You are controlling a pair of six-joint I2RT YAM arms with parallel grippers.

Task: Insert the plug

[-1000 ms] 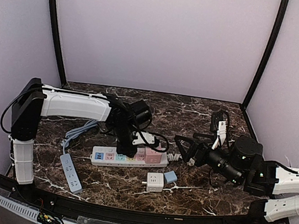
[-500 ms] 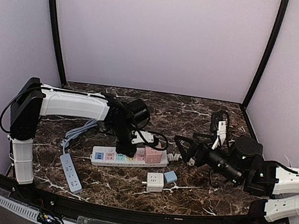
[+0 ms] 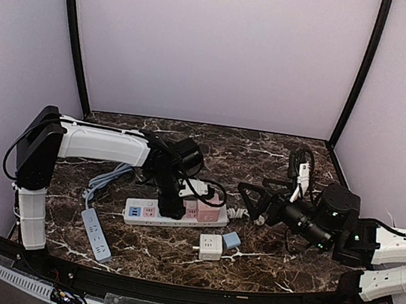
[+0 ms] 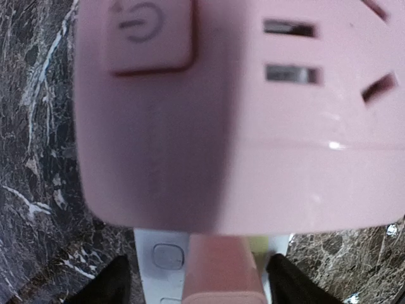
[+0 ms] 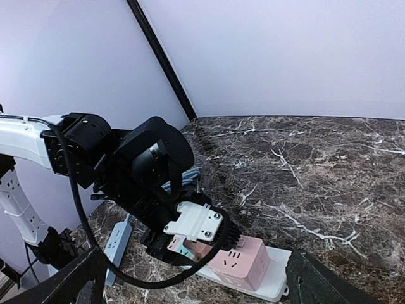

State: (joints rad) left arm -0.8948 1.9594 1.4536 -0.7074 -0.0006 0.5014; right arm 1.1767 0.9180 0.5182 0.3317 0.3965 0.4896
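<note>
On the colored strip's (image 3: 150,213) right end sits the pink plug (image 3: 211,212), just beside our left pincer (image 3: 173,208); its grip we cannot tell. Our right pincer (image 3: 250,202) gapes empty. Two strips (image 3: 95,234), three cubes (image 3: 211,247); roomy table (image 3: 264,149) behind.

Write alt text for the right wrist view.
The left arm's black gripper reaches down onto a white power strip, right beside a pink cube adapter sitting on it, on a dark marble table. Lavender walls rise behind; the right gripper's fingers frame the bottom corners, spread apart.
</note>
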